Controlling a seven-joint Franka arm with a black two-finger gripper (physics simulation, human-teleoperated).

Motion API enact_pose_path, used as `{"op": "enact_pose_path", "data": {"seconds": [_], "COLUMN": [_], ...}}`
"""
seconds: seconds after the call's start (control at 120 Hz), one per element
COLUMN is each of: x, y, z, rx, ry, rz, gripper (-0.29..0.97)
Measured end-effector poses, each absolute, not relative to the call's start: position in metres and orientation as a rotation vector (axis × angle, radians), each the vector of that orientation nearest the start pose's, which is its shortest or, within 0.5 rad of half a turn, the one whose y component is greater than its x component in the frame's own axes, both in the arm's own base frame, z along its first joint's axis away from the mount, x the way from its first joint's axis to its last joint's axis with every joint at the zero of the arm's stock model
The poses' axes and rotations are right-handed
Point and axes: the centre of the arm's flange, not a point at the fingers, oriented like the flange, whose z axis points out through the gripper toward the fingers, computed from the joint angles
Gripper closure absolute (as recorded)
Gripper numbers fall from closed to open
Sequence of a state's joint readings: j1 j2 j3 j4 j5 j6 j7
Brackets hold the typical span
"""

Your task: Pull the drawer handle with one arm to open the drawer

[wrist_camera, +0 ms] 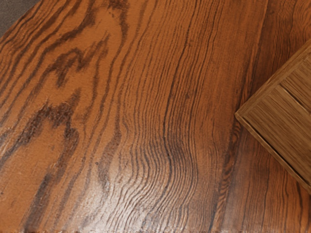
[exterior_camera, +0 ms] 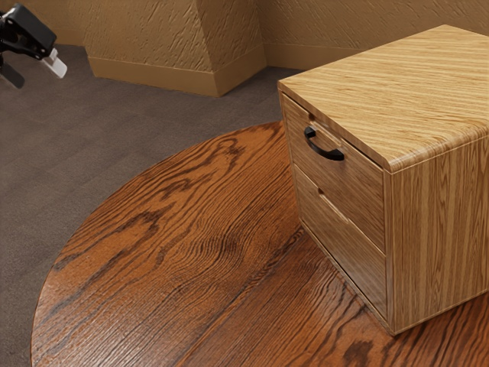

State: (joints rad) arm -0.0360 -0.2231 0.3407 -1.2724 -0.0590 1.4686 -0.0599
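Note:
A light wood cabinet [exterior_camera: 397,153] with two drawers stands on the round dark oak table [exterior_camera: 191,260], toward the exterior view's right. The upper drawer [exterior_camera: 336,172] carries a black curved handle [exterior_camera: 323,145], and its front sits flush with the cabinet. My black gripper [exterior_camera: 32,69] hangs high at the exterior view's upper left, far from the handle, open and with nothing between its fingers. One fingertip [exterior_camera: 55,63] has a white pad. In the wrist view, a corner of the cabinet [wrist_camera: 282,121] lies off to one side of the bare table [wrist_camera: 126,126] beneath my hand.
The lower drawer [exterior_camera: 344,237] shows no handle from this side. Grey carpet [exterior_camera: 114,130] surrounds the table, and tan textured walls [exterior_camera: 153,38] with a jutting corner stand behind it. Open tabletop stretches between my hand and the cabinet.

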Motion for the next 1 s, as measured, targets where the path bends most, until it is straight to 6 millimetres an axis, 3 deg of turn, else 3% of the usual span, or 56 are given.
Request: {"op": "enact_pose_path", "data": {"seconds": [0.058, 0.117, 0.225, 0.325, 0.4, 0.483, 0.55, 0.65, 0.867, 0.933, 1.0], "x": [0.406, 0.412, 0.453, 0.475, 0.461, 0.460, 0.449, 0.450, 0.454, 0.452, 0.456], "y": [0.152, 0.133, 0.111, 0.059, 0.012, -0.030, -0.074, -0.120, -0.130, -0.147, -0.133], "z": [0.854, 0.850, 0.815, 0.796, 0.802, 0.789, 0.786, 0.774, 0.771, 0.769, 0.759], "rx": [-3.116, -3.126, -3.132, -3.152, -3.149, -3.122, -3.043, -2.922, -2.777, -2.699, -2.687], "ry": [-0.541, -0.483, -0.460, -0.358, -0.109, 0.123, 0.353, 0.649, 0.928, 1.013, 0.989], "rz": [-0.654, -0.617, -0.453, -0.355, -0.292, -0.193, -0.198, -0.225, -0.262, -0.252, -0.186], "gripper": [0.02, 0.02, 0.02, 0.02, 0.02, 0.02, 0.02, 0.02, 0.02, 0.02, 0.02]}}
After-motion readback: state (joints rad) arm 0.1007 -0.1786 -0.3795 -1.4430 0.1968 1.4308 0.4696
